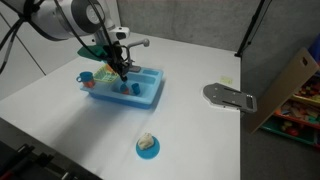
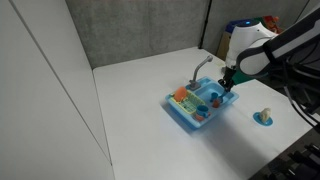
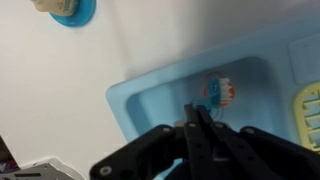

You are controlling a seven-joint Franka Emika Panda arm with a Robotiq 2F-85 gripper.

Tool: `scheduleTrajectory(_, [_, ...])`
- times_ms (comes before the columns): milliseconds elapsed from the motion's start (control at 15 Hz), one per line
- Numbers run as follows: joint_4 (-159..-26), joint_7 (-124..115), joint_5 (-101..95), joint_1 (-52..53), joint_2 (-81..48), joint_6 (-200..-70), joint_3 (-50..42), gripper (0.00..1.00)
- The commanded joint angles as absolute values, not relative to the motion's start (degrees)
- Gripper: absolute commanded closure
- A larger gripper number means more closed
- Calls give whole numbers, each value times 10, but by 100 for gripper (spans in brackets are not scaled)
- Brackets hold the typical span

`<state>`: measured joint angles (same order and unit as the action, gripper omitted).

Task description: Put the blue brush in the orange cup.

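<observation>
1. The white table (image 1: 200,140) carries everything. The work is at one end, well apart from the small blue plate (image 1: 140,152).
2. The blue toy sink (image 1: 150,95) sits flat on the table with its faucet (image 2: 203,66) on the rear edge. Its basin walls hold loose items, which would explain why small pieces rest inside it.
3. The gripper (image 1: 122,72) hangs directly over the basin and points downward, which I judge to be the lift after a top-down pick. In the wrist view its dark fingers (image 3: 190,135) converge toward the tip, clamped on the blue brush.
4. The orange cup (image 1: 87,76) stands in the basin, below the gripper. In an exterior view (image 2: 182,96) it appears upright, so its mouth should accept a drop from above.
5. The blue brush (image 3: 220,91) is held in the fingertips above the basin floor, apart from the cup.
   - It shows as a blue body with white bristles.
   - Its long axis and heading are too blurred to determine.
   - Transfer to the cup is not yet done.
</observation>
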<state>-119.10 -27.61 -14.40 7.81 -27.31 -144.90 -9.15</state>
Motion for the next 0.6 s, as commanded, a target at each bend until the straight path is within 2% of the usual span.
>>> scheduleTrajectory(0, [-1179, -285, -149, 87, -283, -1456, -101, 97])
scheduleTrajectory(533, [-1176, -283, -147, 87, -290, -1456, -101, 97])
